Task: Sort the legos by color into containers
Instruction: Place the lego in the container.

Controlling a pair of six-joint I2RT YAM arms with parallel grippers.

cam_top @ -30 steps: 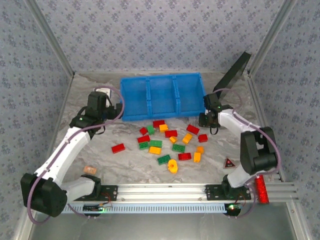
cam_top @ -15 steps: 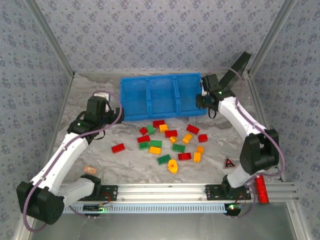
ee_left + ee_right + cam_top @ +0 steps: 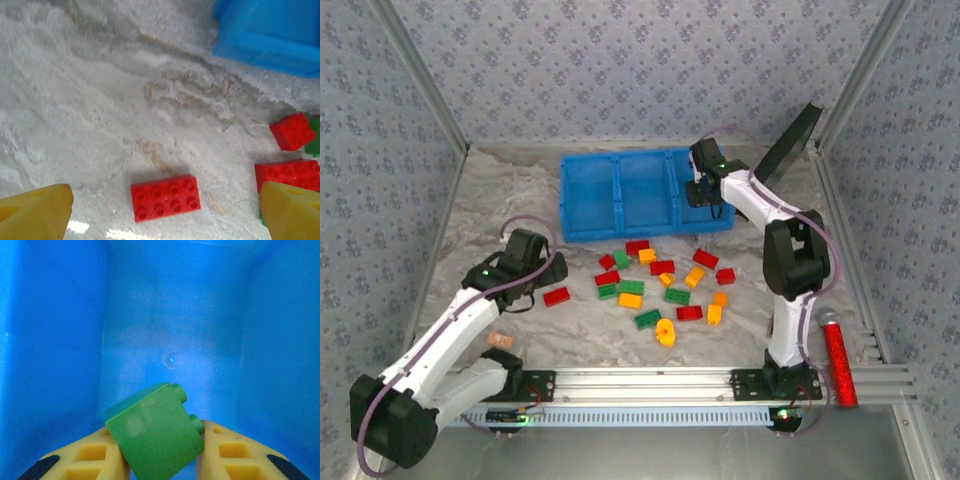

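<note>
- Right gripper (image 3: pixel 705 193) had swung over the bin (image 3: pixel 590 195), jaws clamping a green lego (image 3: pixel 155 432), studs toward 2 o'clock.
- Left gripper (image 3: pixel 550 272): jaws apart near a red lego (image 3: pixel 165 197).

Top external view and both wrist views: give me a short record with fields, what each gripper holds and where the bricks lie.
right gripper: shut on a small green studded plastic brick, above the floor of the right compartment of the bright blue plastic bin
left gripper: open, over a red two-by-four studded brick lying on the table
loose bricks: red, green and yellow-orange, scattered on the table in front of the bin
</note>
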